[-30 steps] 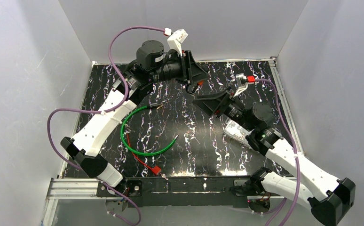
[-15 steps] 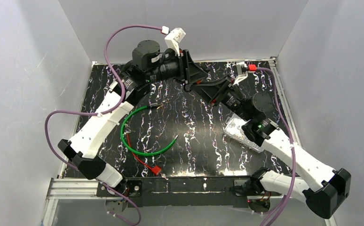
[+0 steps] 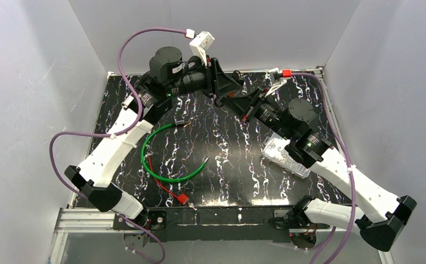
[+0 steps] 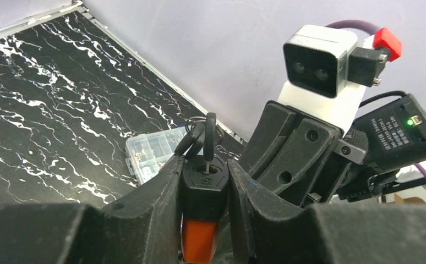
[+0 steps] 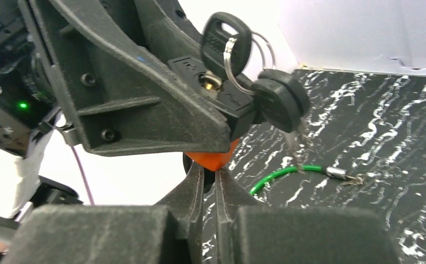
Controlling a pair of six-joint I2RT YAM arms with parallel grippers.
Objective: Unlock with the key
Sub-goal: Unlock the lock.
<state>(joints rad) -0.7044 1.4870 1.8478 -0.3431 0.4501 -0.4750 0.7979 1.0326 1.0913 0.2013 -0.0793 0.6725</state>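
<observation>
Orange-based and black-bodied, the lock sits clamped between the fingers of the left gripper, lifted off the table so that its keyhole faces away from the other gripper. Its key is seated in the cylinder, with a spare key dangling beside it. Just beneath, the right gripper is pinched almost closed and holds nothing I can make out. It probably has to open before it can turn the key.

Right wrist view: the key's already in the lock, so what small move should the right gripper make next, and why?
Probably raise the right gripper and open it around the key head. The key is seated in the lock, which the left gripper clamps, but the right gripper sits shut below it, beside the orange end.
</observation>
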